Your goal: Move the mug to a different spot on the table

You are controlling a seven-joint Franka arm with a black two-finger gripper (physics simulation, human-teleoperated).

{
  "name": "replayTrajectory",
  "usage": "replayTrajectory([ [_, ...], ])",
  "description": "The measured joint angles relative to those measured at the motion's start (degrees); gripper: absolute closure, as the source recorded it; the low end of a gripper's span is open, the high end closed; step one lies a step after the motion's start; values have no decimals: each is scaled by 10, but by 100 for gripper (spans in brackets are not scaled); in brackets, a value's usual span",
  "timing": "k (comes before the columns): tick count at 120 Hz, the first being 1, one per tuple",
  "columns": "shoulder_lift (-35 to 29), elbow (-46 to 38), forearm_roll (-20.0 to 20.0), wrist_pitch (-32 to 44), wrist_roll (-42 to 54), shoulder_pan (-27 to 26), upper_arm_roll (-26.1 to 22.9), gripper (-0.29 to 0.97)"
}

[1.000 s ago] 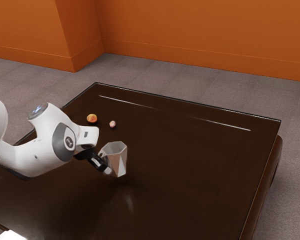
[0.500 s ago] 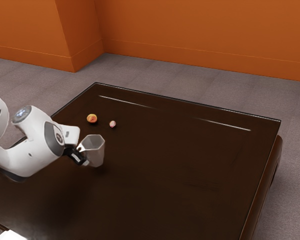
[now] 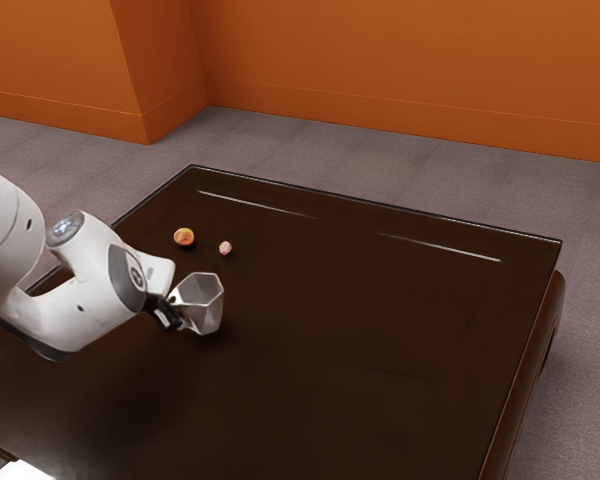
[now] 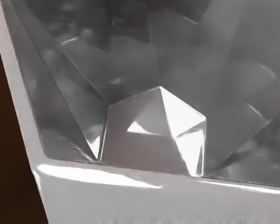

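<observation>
A grey faceted mug (image 3: 200, 301) is at the left part of the dark table (image 3: 380, 320) in the exterior view, tilted with its mouth facing up and toward the arm. My gripper (image 3: 169, 312) is at the mug's left side, its black fingers shut on the mug's wall. Whether the mug's base touches the tabletop I cannot tell. In the wrist view the mug's faceted inside (image 4: 154, 121) is right under my hand, with its rim (image 4: 130, 179) close to the camera.
A small orange ball (image 3: 183, 236) and a smaller pink ball (image 3: 224, 247) lie just behind the mug. The table's right edge (image 3: 535, 340) drops to grey carpet. Orange walls stand far behind.
My gripper carried the mug toward the exterior view's left, then a little back to the right. The mug now tilts more than before.
</observation>
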Motion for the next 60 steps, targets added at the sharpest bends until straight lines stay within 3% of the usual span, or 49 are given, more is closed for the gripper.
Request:
replayTrajectory([
  [13,3,0,-4,-5,8,2,0,38],
  [25,6,1,-6,-8,15,2,0,24],
  [60,3,6,-7,-12,29,2,3,6],
])
